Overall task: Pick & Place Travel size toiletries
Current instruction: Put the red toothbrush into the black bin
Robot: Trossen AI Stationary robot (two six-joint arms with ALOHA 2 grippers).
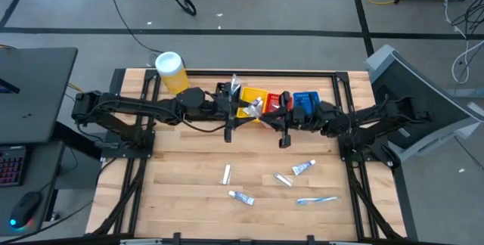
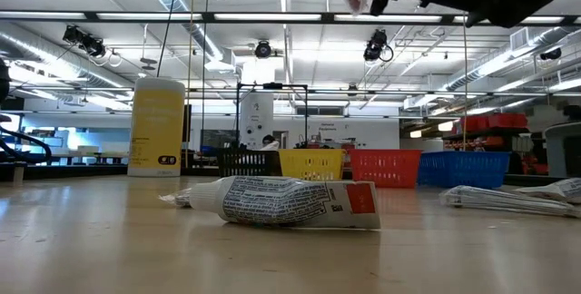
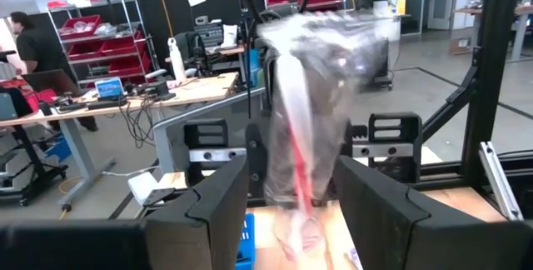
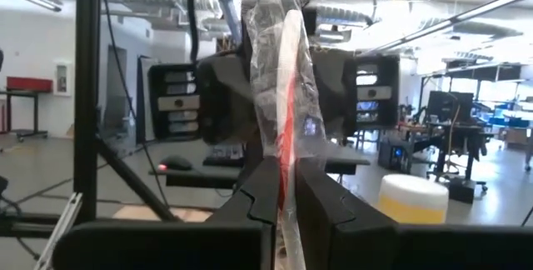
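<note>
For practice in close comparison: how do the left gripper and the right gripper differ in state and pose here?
The left gripper's jaws stand apart, either side of the clear-wrapped packet; the right gripper's jaws are closed on it. The left gripper reaches in from the yellow canister's side, the right gripper from the blue basket's side. Both meet at that packet, raised off the table.

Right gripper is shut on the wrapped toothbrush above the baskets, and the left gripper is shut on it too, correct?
Not quite. The right gripper is shut on the wrapped toothbrush, but the left gripper is open: the left wrist view shows its fingers standing apart on either side of the wrapper.
</note>
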